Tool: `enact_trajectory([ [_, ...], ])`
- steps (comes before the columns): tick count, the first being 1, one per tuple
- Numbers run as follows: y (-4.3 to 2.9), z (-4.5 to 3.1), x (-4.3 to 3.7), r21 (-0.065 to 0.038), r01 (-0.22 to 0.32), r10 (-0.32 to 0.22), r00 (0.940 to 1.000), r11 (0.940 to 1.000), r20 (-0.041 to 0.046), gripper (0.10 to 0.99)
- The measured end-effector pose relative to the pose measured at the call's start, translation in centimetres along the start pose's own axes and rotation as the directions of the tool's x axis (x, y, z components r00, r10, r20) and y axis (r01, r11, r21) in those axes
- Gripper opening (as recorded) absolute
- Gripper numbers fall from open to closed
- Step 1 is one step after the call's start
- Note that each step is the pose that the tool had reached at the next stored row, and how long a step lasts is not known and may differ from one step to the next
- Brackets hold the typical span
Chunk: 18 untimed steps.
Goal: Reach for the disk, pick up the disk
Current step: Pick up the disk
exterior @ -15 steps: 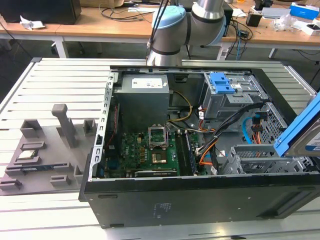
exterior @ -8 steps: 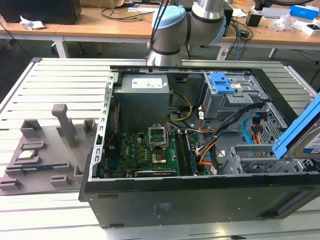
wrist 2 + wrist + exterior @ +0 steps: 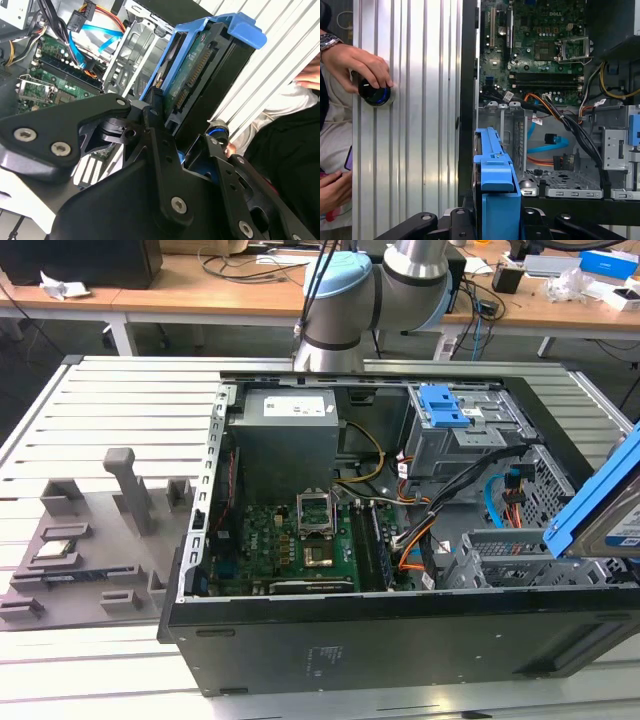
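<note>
The disk (image 3: 603, 508), silver with a blue plastic bracket, hangs tilted in the air over the open computer case's corner on the exterior view's right. In the second wrist view the disk (image 3: 200, 70) stands up with its green circuit board and connector facing the camera. My gripper (image 3: 187, 120) is shut on its lower end, one black finger (image 3: 152, 107) pressing each side. In the first wrist view the disk (image 3: 492, 180) is seen edge-on, rising from my gripper (image 3: 496, 215) above the grey drive bay (image 3: 502, 130).
The open black case (image 3: 400, 640) holds a green motherboard (image 3: 300, 540), a power supply (image 3: 285, 440), loose cables and a drive cage with a blue latch (image 3: 445, 405). A person's hand (image 3: 355, 60) holds a black knob on the slatted table. A grey fixture tray (image 3: 90, 550) lies on the exterior view's left.
</note>
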<state>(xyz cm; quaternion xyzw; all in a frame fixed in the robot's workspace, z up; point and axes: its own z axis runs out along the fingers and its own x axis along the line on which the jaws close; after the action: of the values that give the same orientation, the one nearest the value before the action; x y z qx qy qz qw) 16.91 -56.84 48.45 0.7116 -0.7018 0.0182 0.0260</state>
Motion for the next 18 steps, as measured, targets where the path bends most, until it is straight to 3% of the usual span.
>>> enact_trajectory([
  [12,0.8,0.05,-0.33,0.0,0.0,0.0,1.0,1.0,0.0,0.361],
  [18,1.02,0.48,-0.54,0.0,0.0,0.0,1.0,1.0,-0.0002,0.361],
])
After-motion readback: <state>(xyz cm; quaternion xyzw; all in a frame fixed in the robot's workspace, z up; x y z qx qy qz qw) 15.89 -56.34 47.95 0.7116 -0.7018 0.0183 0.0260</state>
